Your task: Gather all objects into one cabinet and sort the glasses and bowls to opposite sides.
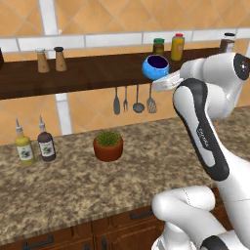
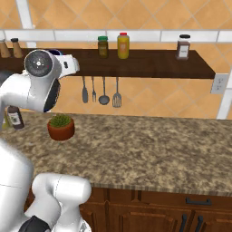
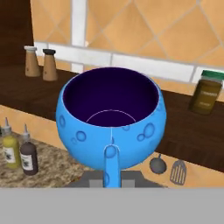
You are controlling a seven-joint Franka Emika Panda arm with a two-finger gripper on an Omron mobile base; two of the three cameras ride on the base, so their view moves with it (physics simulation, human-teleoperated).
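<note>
The step in hand looks like carrying one of the objects toward the cabinet: the hand [image 1: 157, 83] is clamped on the squat bright blue cup [image 1: 155, 67], gripping it by a small blue tab at its lower edge, seen in the hand view at bottom centre with the cup [image 3: 112, 118] held above it.

In the left base view the cup is lifted clear of the granite surface [image 1: 73, 185], in the upper middle of the frame, in front of the long dark wood plank shelf [image 1: 73, 73] and above the hanging utensils [image 1: 133, 100]. Whether it touches the shelf edge I cannot tell; it appears to hang just in front of it.

The cup is glossy sky blue outside with round bubble-like marks, and deep purple-blue inside. It is empty, upright and only slightly tilted.

Wooden cabinets are in sight below the counter in both base views, so the next move likely calls for swinging the arm or driving the base toward the cabinet, keeping the cup level and the grip firm on that narrow tab. Clearance matters near the green-lidded jar [image 1: 158, 46] and yellow sauce bottle [image 1: 177, 47] on the shelf, which stand just behind the cup. The potted plant [image 1: 108, 145] below is well apart.
</note>
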